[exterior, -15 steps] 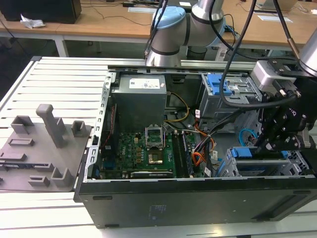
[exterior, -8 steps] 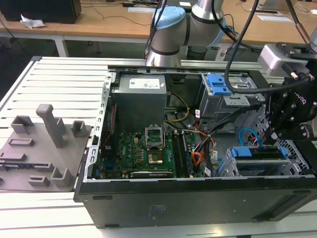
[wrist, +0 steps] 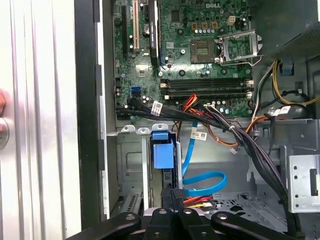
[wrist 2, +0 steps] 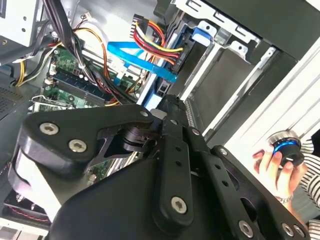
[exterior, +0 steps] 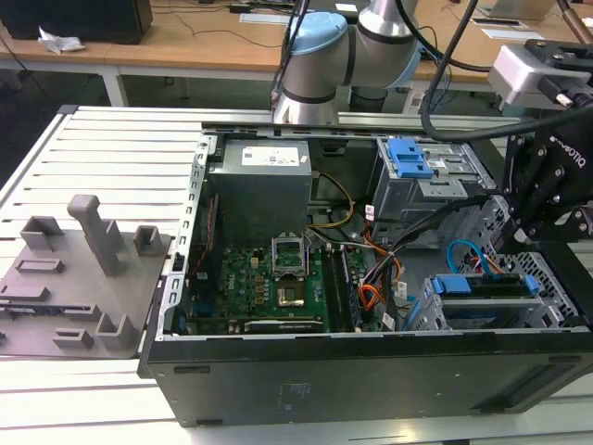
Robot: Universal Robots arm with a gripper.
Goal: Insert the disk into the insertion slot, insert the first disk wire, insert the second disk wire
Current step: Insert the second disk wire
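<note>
Overall light: we are seeing even, bright indoor light falling from above.
Glare: the slatted counter [exterior: 111,139] is washing out pale in the exterior view.
Shadows: the computer case [exterior: 371,371] interior is sitting dim around the motherboard [exterior: 269,278].
Focus: in the second wrist view the gripper [wrist 2: 170,107] is looming dark and soft; a hand [wrist 2: 272,167] is blurring.

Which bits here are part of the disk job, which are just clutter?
Job:
- disk, sitting in the insertion slot
- second disk wire, light-blue loop
- claw, at the disk's connector end

Clutter:
- grey fixture plate outside the case
- upper cage with blue bracket
- motherboard
- power supply
</note>
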